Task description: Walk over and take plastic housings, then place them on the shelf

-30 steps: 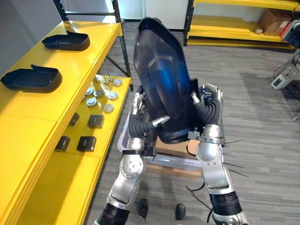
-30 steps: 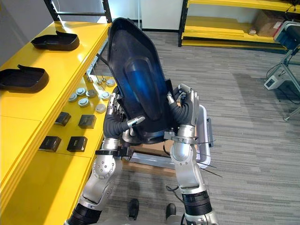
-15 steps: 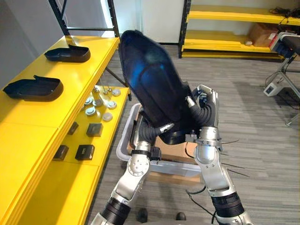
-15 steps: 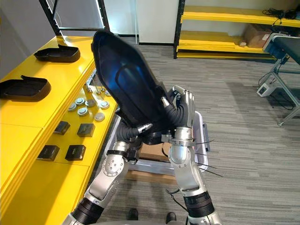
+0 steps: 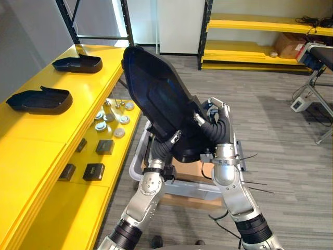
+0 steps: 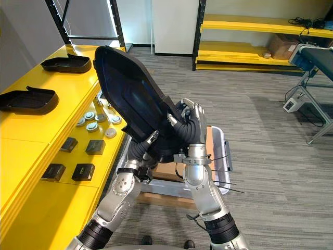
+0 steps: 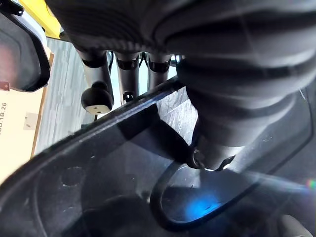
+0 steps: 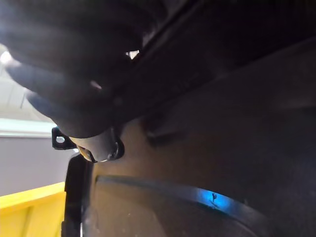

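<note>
Currently both hands clamp one large dark plastic housing at mid-frame, its narrow end tilted toward the upper left, near the yellow shelf. The left hand grips the lower rim, its thumb on the glossy face and its fingers curled behind the edge. The right hand pinches the opposite rim, its thumb pressed on the same face. A second housing and a third housing lie on the shelf's top level at upper left, well apart. On the lower level sit pale round discs and small black boxes. Below the hands, a grey bin holds cardboard.
</note>
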